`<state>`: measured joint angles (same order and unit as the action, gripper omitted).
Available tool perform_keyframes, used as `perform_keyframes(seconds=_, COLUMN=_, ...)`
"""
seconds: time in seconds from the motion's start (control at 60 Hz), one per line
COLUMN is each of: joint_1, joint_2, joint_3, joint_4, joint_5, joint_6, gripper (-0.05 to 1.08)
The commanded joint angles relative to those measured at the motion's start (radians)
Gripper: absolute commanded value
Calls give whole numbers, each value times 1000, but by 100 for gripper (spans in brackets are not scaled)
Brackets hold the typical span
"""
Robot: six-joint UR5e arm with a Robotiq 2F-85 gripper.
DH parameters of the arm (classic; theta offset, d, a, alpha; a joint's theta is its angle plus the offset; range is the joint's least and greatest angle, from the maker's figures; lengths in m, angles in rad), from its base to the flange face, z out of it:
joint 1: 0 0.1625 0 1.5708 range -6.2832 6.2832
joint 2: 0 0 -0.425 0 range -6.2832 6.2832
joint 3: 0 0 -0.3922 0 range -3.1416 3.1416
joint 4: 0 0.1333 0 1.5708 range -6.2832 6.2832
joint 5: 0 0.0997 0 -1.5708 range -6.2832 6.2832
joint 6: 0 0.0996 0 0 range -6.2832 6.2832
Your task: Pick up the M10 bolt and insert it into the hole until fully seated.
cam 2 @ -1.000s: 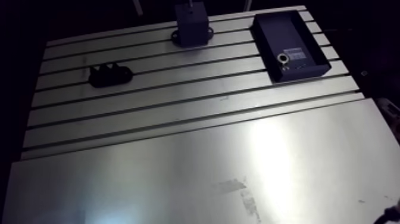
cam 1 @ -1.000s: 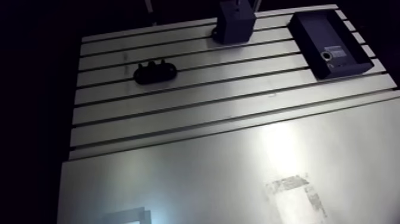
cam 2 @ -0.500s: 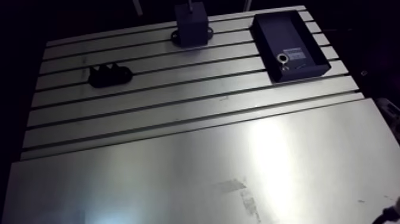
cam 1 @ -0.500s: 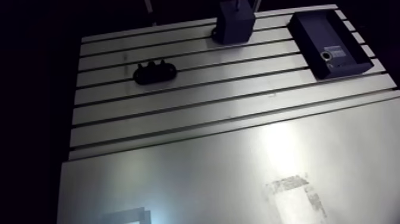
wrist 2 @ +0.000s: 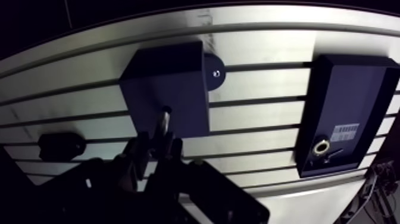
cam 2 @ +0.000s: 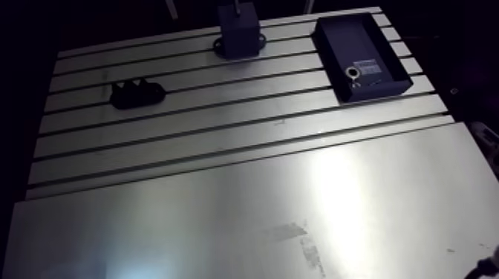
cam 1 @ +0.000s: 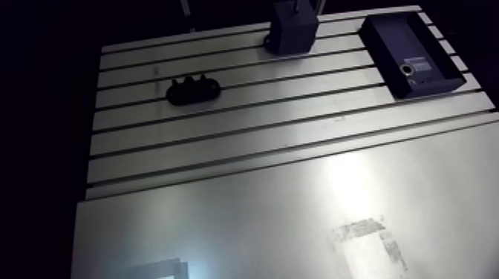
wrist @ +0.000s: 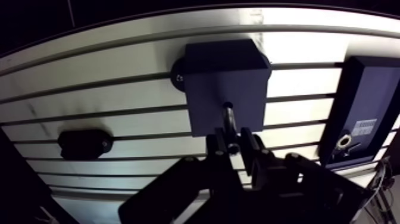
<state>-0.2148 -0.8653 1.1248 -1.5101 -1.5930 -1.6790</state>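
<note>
In the wrist view my gripper (wrist: 236,146) is shut on the M10 bolt (wrist: 228,119), a dark metal shaft sticking out ahead of the fingertips. The bolt's far end rests over the top face of a dark square block (wrist: 225,77) that stands on the slotted table. The hole itself is hidden behind the bolt, so I cannot tell how deep the bolt sits. In the arm view the same block (cam 1: 292,31) stands at the table's far edge, with a thin shaft rising from its top.
A low black holder (cam 1: 193,90) lies on the slotted table (cam 1: 223,133) to the block's left. A black rectangular box (cam 1: 411,54) with a round metal socket (wrist 2: 322,147) sits to the block's right. A smooth metal plate (cam 1: 282,222) covers the near part.
</note>
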Motion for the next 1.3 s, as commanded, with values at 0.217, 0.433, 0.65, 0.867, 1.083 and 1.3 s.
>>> perform_keyframes(seconds=0.217, joint_1=0, joint_2=1, joint_3=-1, joint_4=-8, joint_5=0, joint_6=0, gripper=108)
perform_keyframes(seconds=0.433, joint_1=0, joint_2=1, joint_3=0, joint_4=-6, joint_5=0, joint_6=0, gripper=108)
perform_keyframes(seconds=0.65, joint_1=0, joint_2=1, joint_3=0, joint_4=-6, joint_5=0, joint_6=-1, gripper=108)
perform_keyframes(seconds=0.867, joint_1=0, joint_2=1, joint_3=0, joint_4=-6, joint_5=1, joint_6=-2, gripper=108)
perform_keyframes(seconds=1.083, joint_1=0, joint_2=1, joint_3=2, joint_4=-6, joint_5=1, joint_6=-2, gripper=108)
perform_keyframes(seconds=1.3, joint_1=-2, joint_2=1, joint_3=3, joint_4=-12, joint_5=1, joint_6=-3, gripper=108)
